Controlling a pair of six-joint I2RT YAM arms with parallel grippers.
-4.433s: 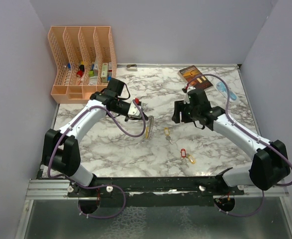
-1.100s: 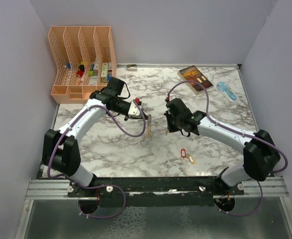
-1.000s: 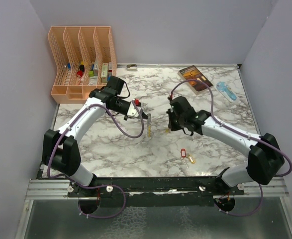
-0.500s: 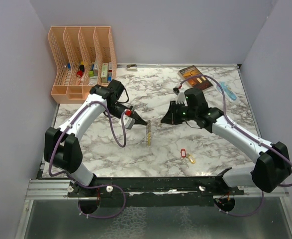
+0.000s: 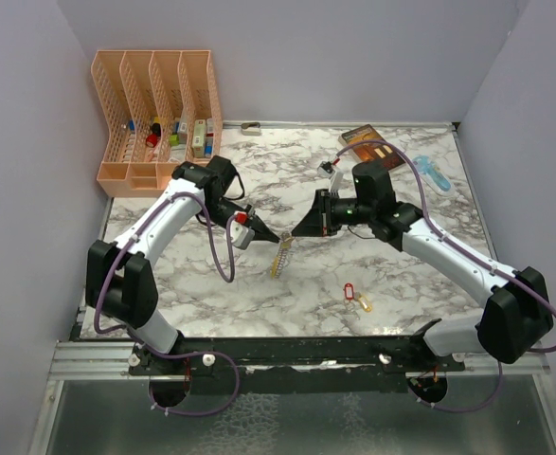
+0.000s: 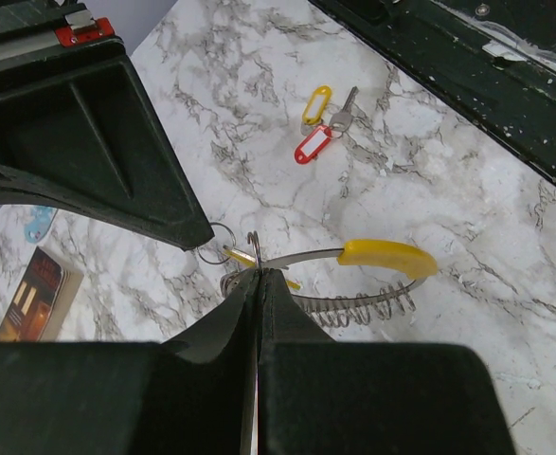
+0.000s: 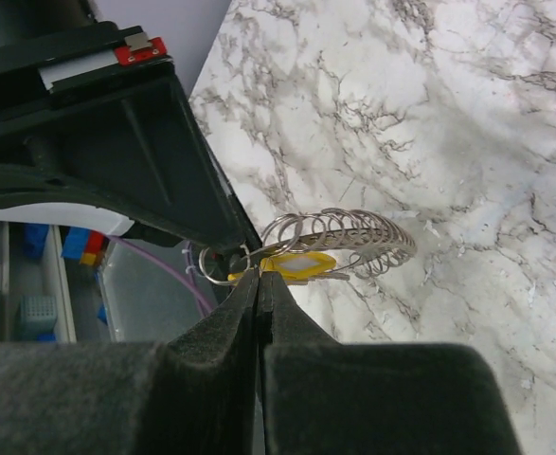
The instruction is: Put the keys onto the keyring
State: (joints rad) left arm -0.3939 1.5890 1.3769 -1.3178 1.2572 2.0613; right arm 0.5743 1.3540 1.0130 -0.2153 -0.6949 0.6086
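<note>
Top: my left end effector (image 5: pixel 279 238) clamps keyring (image 5: pixel 278 260), hanging mid-surface; spare keys (image 5: pixel 355 296) near-right | Left wrist: it looks light, springy, slippery; I'd grip beside yellow segment (image 6: pixel 387 256) | Right wrist: my right end effector (image 7: pixel 259 277) clamps tiny yellow-tagged key (image 7: pixel 298 263) beside keyring.

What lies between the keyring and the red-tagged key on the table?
Nothing: only bare marble table separates the keyring from the red-tagged key. The top external and left wrist views both show it.
</note>
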